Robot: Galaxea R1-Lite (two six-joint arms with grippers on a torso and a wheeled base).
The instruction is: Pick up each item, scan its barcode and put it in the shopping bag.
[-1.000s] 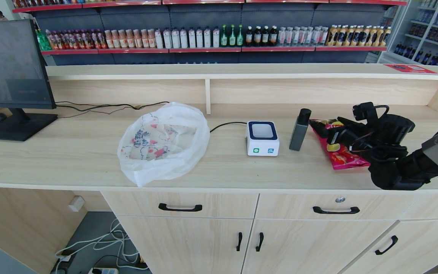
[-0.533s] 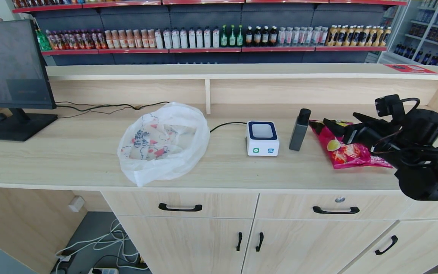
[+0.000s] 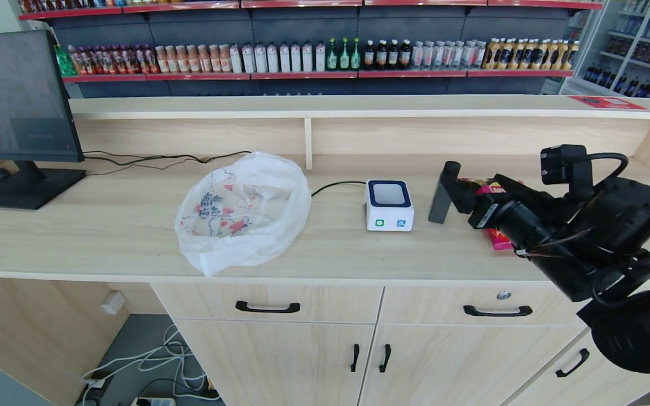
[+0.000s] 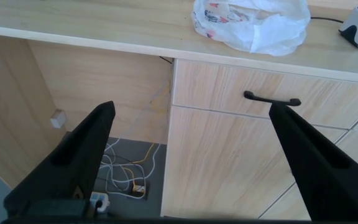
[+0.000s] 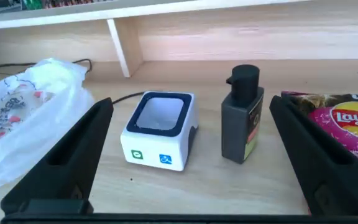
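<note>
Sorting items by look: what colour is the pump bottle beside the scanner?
Dark grey bottle, black top; clearest in the right wrist view.

White red-printed bag (image 3: 246, 208), grey bottle (image 5: 241, 118), pink packet (image 5: 347, 127).

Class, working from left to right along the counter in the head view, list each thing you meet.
First the monitor, then the shopping bag, the scanner, the dark pump bottle and the pink chip bag.
</note>
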